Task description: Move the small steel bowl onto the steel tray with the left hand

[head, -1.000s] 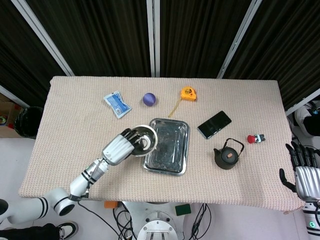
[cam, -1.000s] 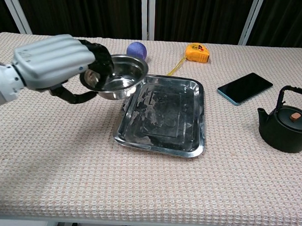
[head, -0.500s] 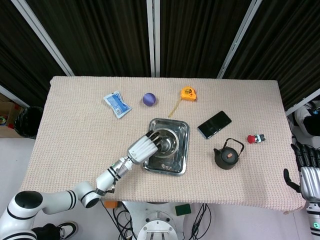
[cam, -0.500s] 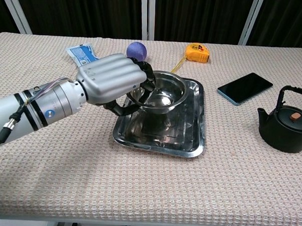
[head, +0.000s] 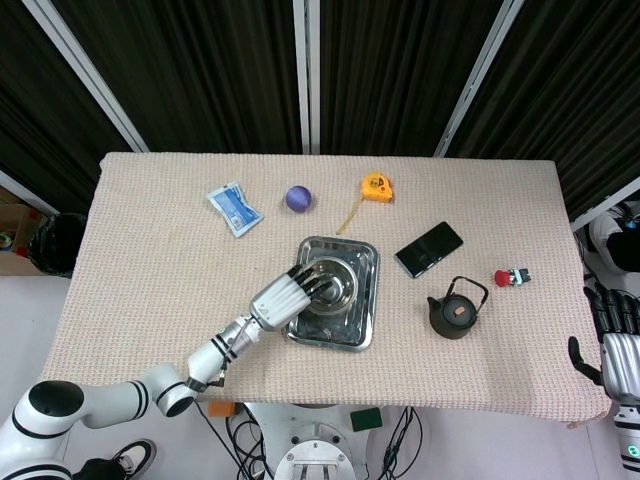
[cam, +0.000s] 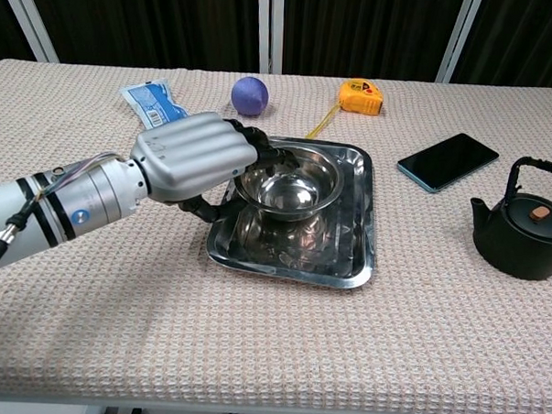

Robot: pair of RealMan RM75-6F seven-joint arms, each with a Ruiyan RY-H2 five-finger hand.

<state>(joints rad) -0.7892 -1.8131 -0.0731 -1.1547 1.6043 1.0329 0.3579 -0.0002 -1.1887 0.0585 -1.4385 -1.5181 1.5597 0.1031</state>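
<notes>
The small steel bowl (head: 332, 284) (cam: 289, 187) sits upright inside the steel tray (head: 363, 316) (cam: 347, 263), toward its far half. My left hand (head: 283, 298) (cam: 194, 156) reaches in from the left and grips the bowl's near-left rim, fingers curled over the edge and thumb below. My right hand (head: 618, 346) hangs off the table's right edge in the head view, fingers apart and holding nothing; the chest view does not show it.
Behind the tray lie a blue packet (cam: 152, 103), a purple ball (cam: 250, 95) and a yellow tape measure (cam: 359, 94). A phone (cam: 447, 161) and a black kettle (cam: 525, 230) stand to the right, with a small red object (head: 511, 277) beyond.
The left hand carried the bowl rightward from the tray's left edge and lowered it into the tray. It still grips the rim. The right hand has stayed at about the same height.
</notes>
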